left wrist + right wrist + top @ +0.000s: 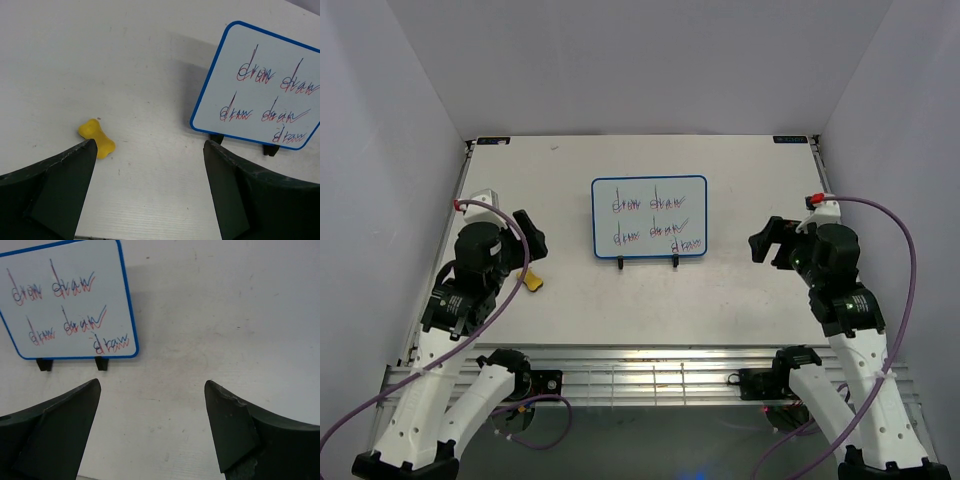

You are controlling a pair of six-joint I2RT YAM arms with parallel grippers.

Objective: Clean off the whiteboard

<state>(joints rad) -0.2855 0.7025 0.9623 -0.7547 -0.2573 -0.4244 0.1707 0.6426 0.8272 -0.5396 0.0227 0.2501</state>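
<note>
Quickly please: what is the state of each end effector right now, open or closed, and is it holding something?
Left end effector: open, holding nothing.
Right end effector: open, holding nothing.

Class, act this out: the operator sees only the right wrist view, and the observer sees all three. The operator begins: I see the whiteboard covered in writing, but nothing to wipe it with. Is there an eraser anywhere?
Observer: Yes. A small yellow eraser lies on the table, left of the whiteboard and nearer the arms.
Operator: Which tool is closer to it?
Observer: The left tool. From above, the eraser sits right beside the left arm.
Operator: Is that tool free?
Observer: Yes. Its jaws stand open with nothing between them.
</note>
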